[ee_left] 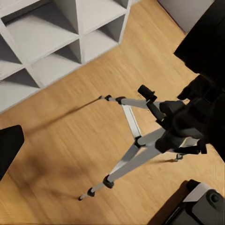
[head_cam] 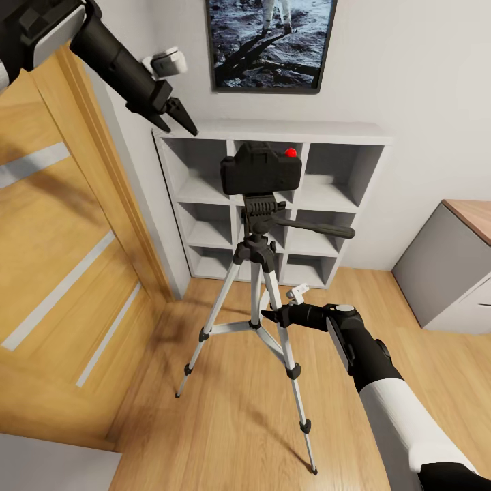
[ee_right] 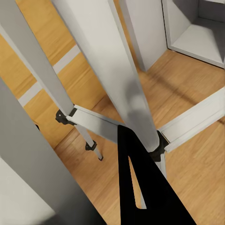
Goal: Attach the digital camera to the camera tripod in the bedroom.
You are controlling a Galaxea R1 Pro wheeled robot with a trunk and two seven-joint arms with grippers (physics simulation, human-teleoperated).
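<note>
Digital camera point(head_cam: 260, 168) tops camera tripod point(head_cam: 258, 300) on bedroom wood floor point(head_cam: 225, 423); both arms' fingers unclear

No text, label, brand, number or sign can be read anywhere. The small black digital camera point(head_cam: 261, 168) with its round red button carries no legible marking. The dark-framed grey picture point(head_cam: 271, 42) on the wall shows no words.

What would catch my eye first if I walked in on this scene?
A black digital camera with a red button sits atop a silver-legged camera tripod on the wood floor, before white cube shelving. The right claw reaches in at the tripod's legs; the left claw hangs raised beside the wooden door.
</note>
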